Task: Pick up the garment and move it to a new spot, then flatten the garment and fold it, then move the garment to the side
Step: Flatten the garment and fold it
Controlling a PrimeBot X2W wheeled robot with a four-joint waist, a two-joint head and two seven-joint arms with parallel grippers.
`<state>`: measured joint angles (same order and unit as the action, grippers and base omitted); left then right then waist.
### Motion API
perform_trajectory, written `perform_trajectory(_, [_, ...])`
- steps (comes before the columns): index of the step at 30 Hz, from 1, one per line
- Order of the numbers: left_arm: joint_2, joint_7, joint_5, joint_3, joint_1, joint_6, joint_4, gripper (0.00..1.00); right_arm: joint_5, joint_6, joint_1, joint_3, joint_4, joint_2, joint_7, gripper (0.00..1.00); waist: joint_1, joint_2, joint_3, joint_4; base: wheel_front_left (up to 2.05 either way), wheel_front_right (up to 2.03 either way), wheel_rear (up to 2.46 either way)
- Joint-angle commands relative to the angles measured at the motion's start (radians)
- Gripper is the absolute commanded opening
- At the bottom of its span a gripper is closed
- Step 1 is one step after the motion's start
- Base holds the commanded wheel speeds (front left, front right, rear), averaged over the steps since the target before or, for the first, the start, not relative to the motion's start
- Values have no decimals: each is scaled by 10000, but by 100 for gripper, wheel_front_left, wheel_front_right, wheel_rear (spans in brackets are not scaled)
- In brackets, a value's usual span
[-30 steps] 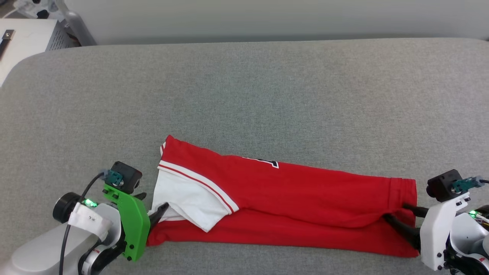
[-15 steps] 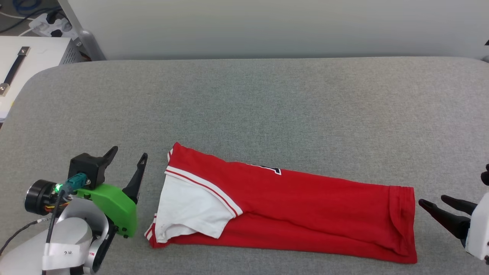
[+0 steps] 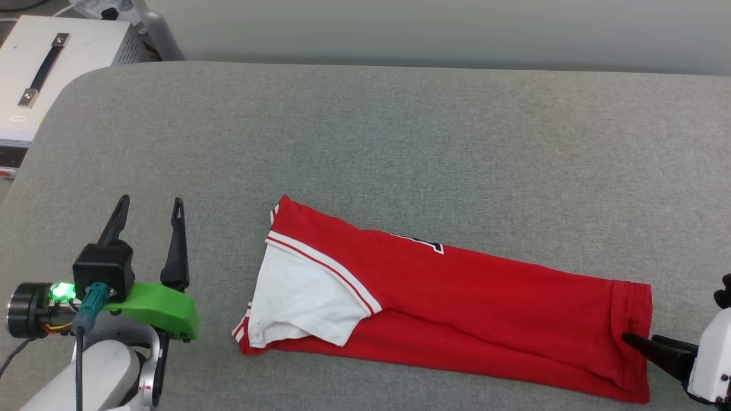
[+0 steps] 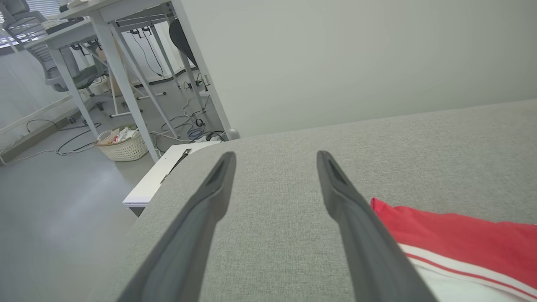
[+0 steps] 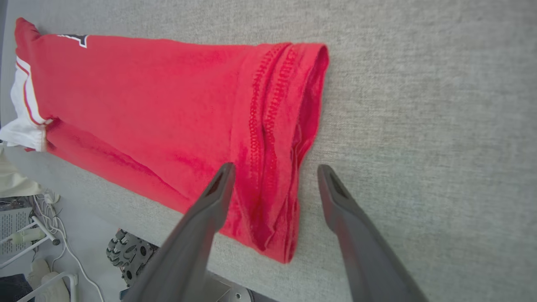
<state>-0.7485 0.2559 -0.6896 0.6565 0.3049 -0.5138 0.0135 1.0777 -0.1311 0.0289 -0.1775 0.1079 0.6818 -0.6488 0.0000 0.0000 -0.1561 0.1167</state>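
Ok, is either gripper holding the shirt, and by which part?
Nothing is held. The left gripper and right gripper are both open; the garment lies free.

Garments: one red garment [image 3: 457, 308]
Grippers: two, the left gripper [image 3: 150, 201] and the right gripper [image 3: 639, 338]
Dark fingers [image 4: 352, 218]: four, two on each gripper
White sleeve [image 3: 302, 302] on top: one
Grey padded surface [image 3: 400, 142]: one
White case [image 3: 34, 74] with a handle: one
Woven basket [image 4: 121, 147]: one

An office or lab: white-legged desks [image 4: 122, 84], an office chair [image 4: 71, 77], loose floor cables [image 4: 191, 126]
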Motion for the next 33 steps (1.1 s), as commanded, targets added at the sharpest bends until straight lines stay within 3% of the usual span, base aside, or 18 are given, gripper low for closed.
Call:
perform_trajectory(1, [216,57,308,-288,-361,110,20,100,20,4,214,-77,127,-117,116,100,0,0,-195,217,0,0,0])
perform_trajectory(9, [1472,58,1433,-1495,-1089,896,-181,100,228,4,616,-697,859,-338,364,100,0,0,-580,609,0,0,0])
perform_trajectory(21, [3444,58,3492,-3582,-2094,1784,391,100,581,4,1310,-2325,702,-484,745,100,0,0,-722,681,0,0,0])
perform_trajectory(22, [3568,58,3630,-3713,-2188,1885,451,100,576,4,1340,-2414,689,-455,818,58,0,0,-723,681,0,0,0])
perform_trajectory(23, [3715,58,3793,-3865,-2300,2028,508,100,523,4,1389,-2525,661,-396,938,0,0,0,-728,676,0,0,0])
perform_trajectory(33, [4806,58,5172,-4888,-2884,3069,446,100,640,4,1661,-2745,617,508,1879,0,0,0,-617,530,0,0,0])
